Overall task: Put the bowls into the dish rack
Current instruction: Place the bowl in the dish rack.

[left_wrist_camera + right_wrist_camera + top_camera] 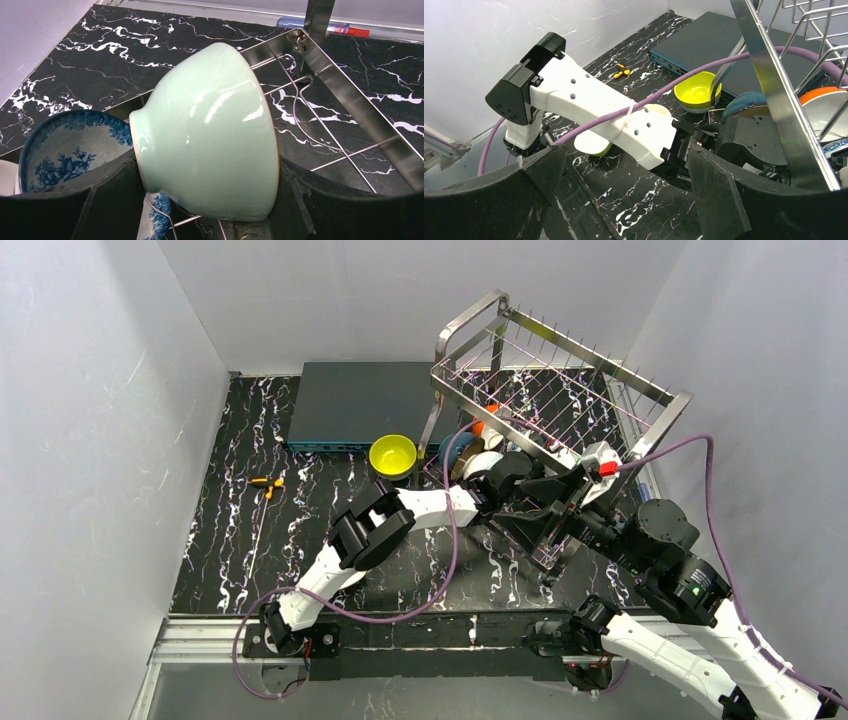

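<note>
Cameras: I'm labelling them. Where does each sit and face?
Top external: above, behind bases, looking down on rack, left arm, right arm.
Left wrist: on left arm, faces green bowl gripped in left fingers.
Right wrist: on right arm, faces left arm, yellow bowl; open right fingers show.
Shared: top and right wrist see yellow bowl.

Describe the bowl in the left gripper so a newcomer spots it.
Start at the steel dish rack on the right. At its lower tier, the left gripper clasps a pale green bowl, tipped on its side. Its neighbour is a blue floral bowl; this one is plain and glossy.
</note>
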Action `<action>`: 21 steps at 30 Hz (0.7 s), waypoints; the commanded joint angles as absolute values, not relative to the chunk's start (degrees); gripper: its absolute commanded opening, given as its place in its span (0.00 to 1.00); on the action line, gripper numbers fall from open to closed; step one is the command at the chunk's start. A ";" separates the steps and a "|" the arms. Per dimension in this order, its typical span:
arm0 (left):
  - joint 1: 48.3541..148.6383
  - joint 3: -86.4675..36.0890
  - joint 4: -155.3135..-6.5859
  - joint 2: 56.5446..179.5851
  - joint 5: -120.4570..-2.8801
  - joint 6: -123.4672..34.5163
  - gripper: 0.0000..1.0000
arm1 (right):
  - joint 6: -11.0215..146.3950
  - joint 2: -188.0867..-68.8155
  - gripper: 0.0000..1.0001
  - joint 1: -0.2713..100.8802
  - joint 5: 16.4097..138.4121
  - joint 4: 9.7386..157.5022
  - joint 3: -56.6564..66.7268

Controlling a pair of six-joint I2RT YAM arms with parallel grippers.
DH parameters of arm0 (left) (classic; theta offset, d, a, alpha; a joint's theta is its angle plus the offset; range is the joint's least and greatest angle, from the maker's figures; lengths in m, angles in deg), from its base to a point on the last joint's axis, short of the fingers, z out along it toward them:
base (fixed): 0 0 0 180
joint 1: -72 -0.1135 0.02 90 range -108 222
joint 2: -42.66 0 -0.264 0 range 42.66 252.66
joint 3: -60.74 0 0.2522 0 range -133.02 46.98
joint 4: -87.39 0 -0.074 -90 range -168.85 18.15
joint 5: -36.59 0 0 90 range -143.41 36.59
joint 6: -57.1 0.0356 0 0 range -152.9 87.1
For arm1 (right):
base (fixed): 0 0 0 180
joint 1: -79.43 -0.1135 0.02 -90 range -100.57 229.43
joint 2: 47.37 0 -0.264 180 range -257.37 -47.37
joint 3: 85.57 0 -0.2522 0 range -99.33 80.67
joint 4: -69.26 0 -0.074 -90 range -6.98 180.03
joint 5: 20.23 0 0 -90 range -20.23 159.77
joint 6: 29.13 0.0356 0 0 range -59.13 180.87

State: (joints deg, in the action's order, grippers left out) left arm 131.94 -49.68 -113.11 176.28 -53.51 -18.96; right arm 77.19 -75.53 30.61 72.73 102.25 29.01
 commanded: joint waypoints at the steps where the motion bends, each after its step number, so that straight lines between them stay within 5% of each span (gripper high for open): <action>1: 131.65 -50.22 -113.59 171.11 -48.53 -17.50 0.70 | 77.12 -75.11 0.99 30.51 72.53 99.34 28.01; 4: 131.72 -50.29 -113.60 170.69 -47.39 -16.70 0.82 | 77.18 -75.44 0.99 30.52 72.90 99.08 28.07; 21: 132.66 -48.30 -113.87 167.30 -45.83 -13.75 0.84 | 77.39 -75.67 0.99 30.48 73.18 98.76 28.02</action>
State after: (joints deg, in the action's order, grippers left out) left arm 132.29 -49.25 -113.02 174.55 -47.60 -14.90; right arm 77.23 -75.55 30.61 72.93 102.18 29.01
